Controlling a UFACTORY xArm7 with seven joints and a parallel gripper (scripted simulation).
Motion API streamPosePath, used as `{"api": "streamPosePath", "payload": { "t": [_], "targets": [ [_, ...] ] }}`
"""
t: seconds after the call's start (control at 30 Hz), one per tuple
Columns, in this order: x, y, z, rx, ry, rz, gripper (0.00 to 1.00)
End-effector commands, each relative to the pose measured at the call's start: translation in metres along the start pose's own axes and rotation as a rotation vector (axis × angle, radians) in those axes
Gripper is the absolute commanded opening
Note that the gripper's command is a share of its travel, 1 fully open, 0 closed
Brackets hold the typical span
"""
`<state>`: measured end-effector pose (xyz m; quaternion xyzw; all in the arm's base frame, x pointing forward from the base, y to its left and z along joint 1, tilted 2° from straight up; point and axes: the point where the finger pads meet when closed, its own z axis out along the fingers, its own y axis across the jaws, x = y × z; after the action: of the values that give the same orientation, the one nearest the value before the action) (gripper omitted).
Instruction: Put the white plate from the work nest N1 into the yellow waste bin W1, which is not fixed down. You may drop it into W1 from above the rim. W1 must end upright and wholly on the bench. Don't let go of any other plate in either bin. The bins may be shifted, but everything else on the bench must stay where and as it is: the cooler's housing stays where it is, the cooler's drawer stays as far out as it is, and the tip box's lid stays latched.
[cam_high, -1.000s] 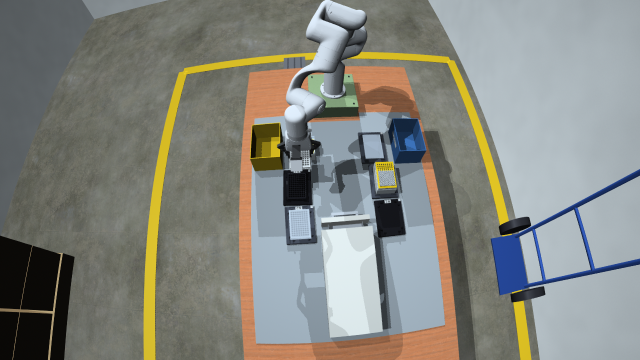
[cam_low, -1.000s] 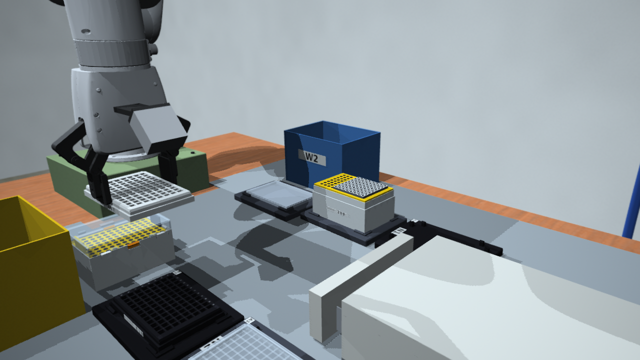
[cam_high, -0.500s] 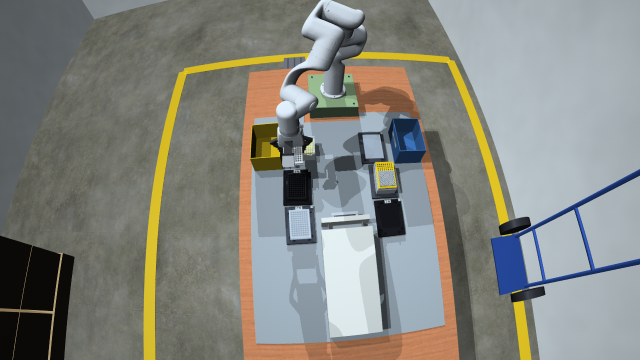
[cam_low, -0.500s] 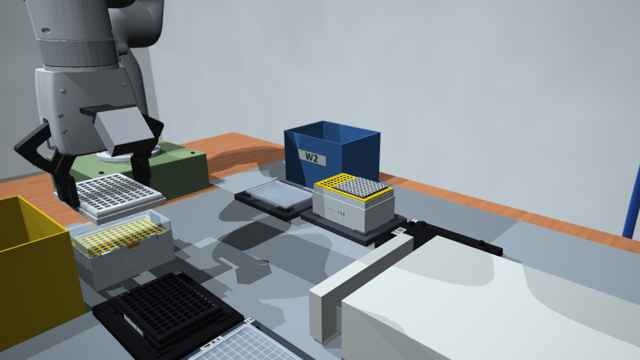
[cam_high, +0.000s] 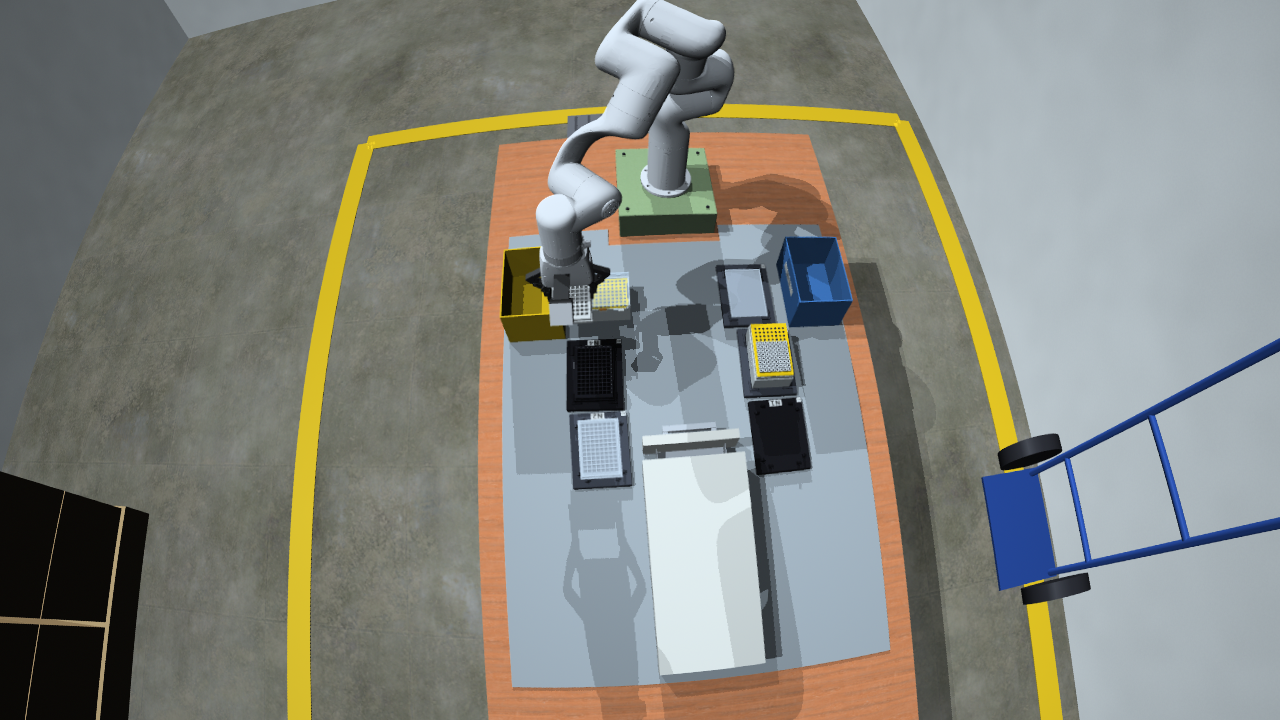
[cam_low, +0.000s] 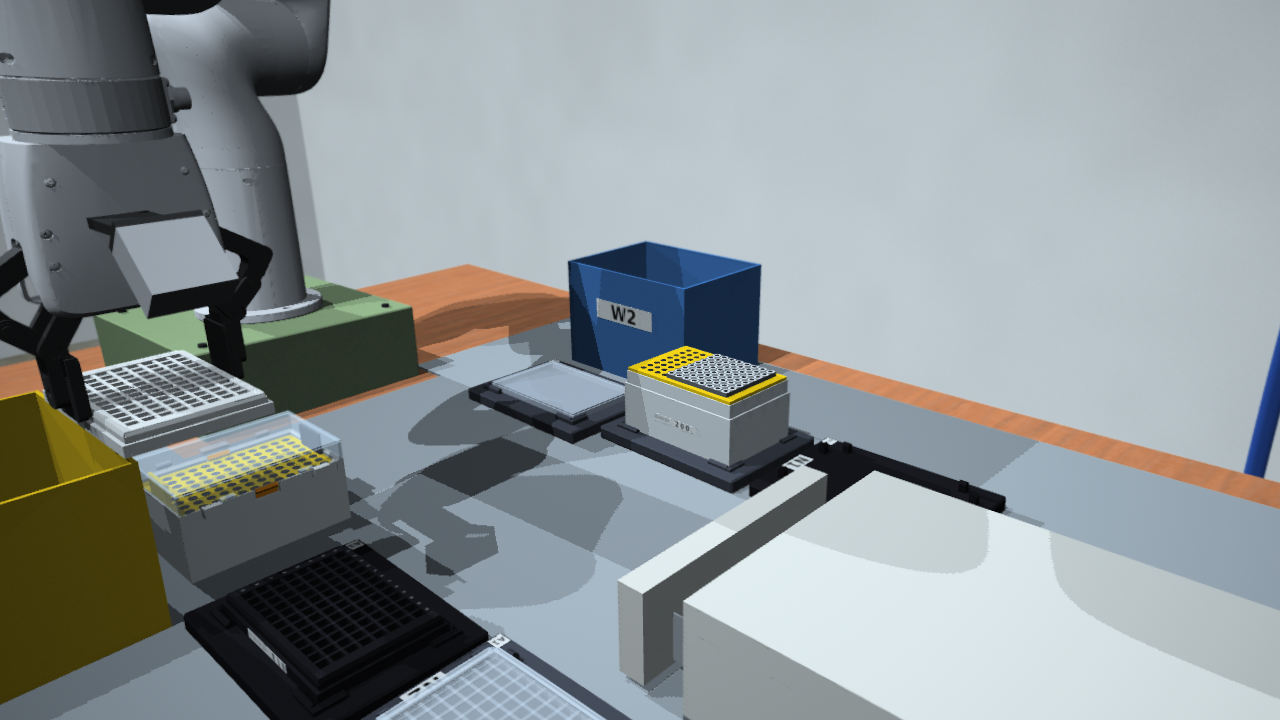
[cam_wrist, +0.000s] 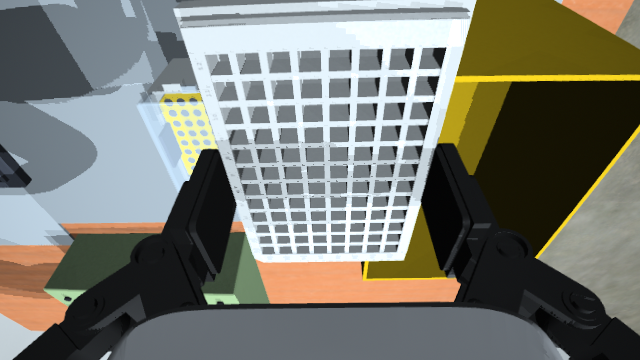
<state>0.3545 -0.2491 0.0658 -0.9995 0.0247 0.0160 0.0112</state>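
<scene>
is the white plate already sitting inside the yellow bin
No, the hand holds the white plate in the air, beside the yellow bin.
</scene>
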Motion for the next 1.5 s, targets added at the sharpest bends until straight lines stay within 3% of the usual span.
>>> {"api": "streamPosePath", "payload": {
  "t": [0.0,1.3,1.47],
  "targets": [
    [-0.008,0.014,-0.001,-0.001,0.004,0.0,0.0],
    [-0.06,0.092,-0.001,-0.002,0.003,0.0,0.0],
    [-0.061,0.092,-0.001,-0.002,0.003,0.0,0.0]
  ]
}}
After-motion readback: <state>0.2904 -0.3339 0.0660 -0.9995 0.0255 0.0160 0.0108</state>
